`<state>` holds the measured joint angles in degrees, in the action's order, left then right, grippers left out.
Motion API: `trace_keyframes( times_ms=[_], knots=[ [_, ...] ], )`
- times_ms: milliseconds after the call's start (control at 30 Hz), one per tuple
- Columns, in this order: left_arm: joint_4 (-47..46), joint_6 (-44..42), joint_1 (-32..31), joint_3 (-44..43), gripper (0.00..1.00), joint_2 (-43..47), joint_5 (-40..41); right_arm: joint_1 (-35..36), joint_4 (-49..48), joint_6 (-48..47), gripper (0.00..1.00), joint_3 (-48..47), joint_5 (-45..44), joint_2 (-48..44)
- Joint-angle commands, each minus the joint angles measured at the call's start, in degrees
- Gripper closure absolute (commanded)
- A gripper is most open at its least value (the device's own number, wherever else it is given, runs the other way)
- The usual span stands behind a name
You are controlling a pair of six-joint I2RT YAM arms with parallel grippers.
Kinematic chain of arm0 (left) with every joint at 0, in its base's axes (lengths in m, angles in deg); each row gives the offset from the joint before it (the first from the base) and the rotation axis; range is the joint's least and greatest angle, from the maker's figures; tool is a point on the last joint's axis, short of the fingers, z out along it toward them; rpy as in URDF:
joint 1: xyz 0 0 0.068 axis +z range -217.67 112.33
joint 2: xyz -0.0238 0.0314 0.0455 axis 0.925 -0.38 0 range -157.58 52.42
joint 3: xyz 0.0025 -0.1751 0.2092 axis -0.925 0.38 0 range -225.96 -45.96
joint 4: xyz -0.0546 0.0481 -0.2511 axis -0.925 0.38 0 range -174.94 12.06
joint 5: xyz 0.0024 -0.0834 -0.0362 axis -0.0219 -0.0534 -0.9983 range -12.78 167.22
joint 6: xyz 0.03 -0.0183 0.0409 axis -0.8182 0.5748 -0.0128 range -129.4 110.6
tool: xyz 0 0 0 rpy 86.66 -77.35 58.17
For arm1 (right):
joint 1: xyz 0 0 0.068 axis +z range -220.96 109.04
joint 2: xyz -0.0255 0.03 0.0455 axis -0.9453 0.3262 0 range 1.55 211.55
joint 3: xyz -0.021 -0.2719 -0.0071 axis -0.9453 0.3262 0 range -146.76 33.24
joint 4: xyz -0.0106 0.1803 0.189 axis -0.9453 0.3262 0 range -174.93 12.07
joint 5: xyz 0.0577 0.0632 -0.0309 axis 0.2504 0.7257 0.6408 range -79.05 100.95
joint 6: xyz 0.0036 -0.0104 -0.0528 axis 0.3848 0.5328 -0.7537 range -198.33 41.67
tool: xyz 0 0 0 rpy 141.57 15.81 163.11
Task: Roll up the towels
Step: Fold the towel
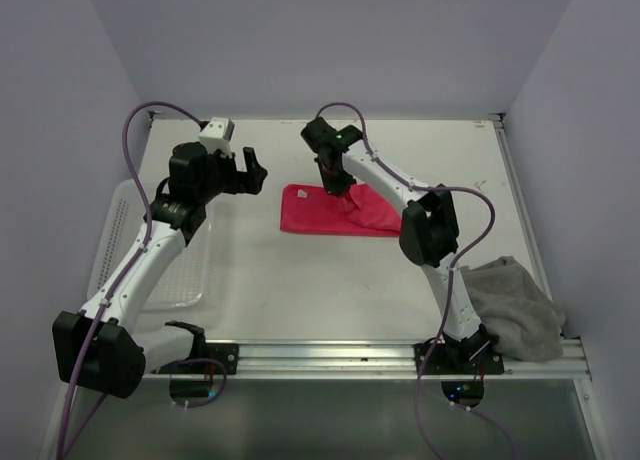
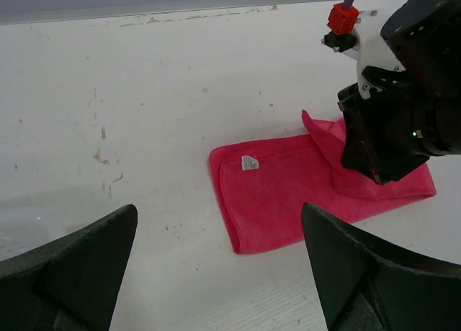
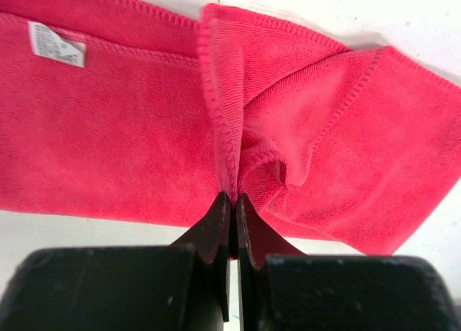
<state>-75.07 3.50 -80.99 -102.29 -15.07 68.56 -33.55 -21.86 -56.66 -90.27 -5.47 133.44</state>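
Note:
The pink-red towel [image 1: 325, 215] lies flat near the middle of the table, with a small white label [image 2: 249, 162] near its left end. My right gripper [image 3: 232, 196] is shut on a pinched fold of this towel [image 3: 122, 137]. The fold is lifted into a ridge across the towel's middle. From above, the right gripper [image 1: 333, 187] points down onto the towel. My left gripper [image 2: 220, 209] is open and holds nothing, hovering left of the towel's left end [image 1: 250, 170]. The grey towel [image 1: 515, 305] lies crumpled at the near right corner.
A white perforated basket [image 1: 125, 235] sits along the table's left side, under the left arm. White walls enclose the table on the left, back and right. A metal rail [image 1: 330, 355] runs along the near edge.

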Motion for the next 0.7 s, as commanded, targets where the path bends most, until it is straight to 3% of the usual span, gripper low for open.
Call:
trace_keyframes(
  times_ms=[0, 200, 667],
  knots=[
    [-3.1, 0.72, -0.39, 0.26, 0.0, 1.21, -0.3, 0.56, 3.28, -0.14, 1.0, -6.56, -1.5, -6.65],
    [-3.01, 0.72, -0.48, 0.26, 0.0, 1.21, -0.39, 2.67, 5.66, -0.4, 1.0, -14.13, 0.69, -5.69],
    [-2.93, 0.72, -0.48, 0.35, 0.0, 1.57, -0.3, 5.04, 1.27, 1.8, 1.0, -11.23, 8.69, -2.08]
  ],
)
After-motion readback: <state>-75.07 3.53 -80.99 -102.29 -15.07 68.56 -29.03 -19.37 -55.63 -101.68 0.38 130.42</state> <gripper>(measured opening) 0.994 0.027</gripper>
